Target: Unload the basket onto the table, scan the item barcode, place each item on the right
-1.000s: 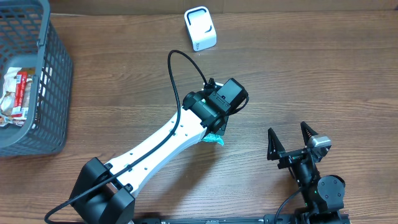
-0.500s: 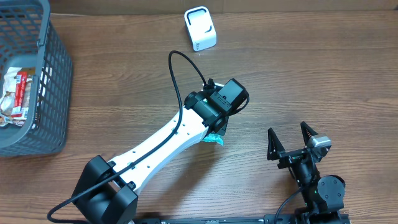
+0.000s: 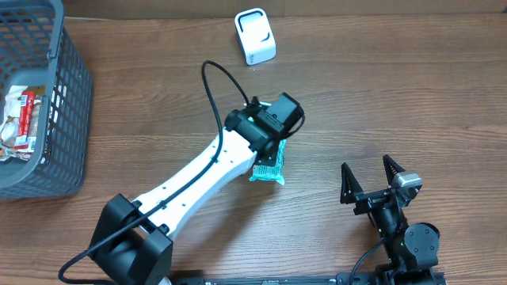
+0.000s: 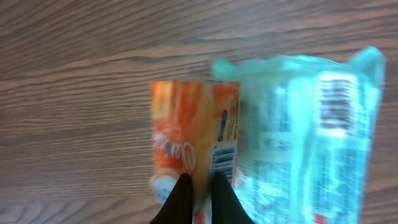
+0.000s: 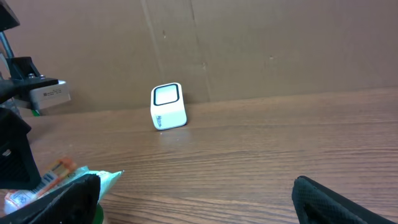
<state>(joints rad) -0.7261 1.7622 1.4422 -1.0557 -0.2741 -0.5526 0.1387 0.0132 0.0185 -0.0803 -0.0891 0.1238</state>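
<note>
Wood-grain tabletop [image 3: 412,87], seen from overhead and from both wrists. Item 1: left claw [image 4: 199,186], at the end of the white left arm reaching toward the middle of the tabletop; jaws drawn narrow and pinched on the near edge of an orange packet [image 4: 186,134]. Item 2: the orange packet, flat, with white lettering and a barcode strip [image 4: 223,160] along its right side; the left wrist view is blurred and the print is not legible. Item 3: teal packet [image 3: 268,169], translucent and crinkled, lying just beside the orange packet on its right and touching or slightly overlapping it; which of the two cannot be told. It carries its own printed barcode [image 4: 336,104] near the top. In the overhead view only the teal packet shows, below the wrist of the left arm. Item 4: barcode scanner [image 3: 255,36], a small white box with a dark-rimmed window, standing at the far edge of the tabletop, well apart from both packets. Item 5: right claw [image 3: 366,165], near the front right of the tabletop, jaws spread wide and holding nothing. Item 6: grey basket [image 3: 75,87], at the far left, with several wrapped snack packets [image 3: 20,119] inside. Item 7: black cable [image 3: 210,91], looping above the left arm. Item 8: brown cardboard wall [image 5: 261,43] behind the scanner.
</note>
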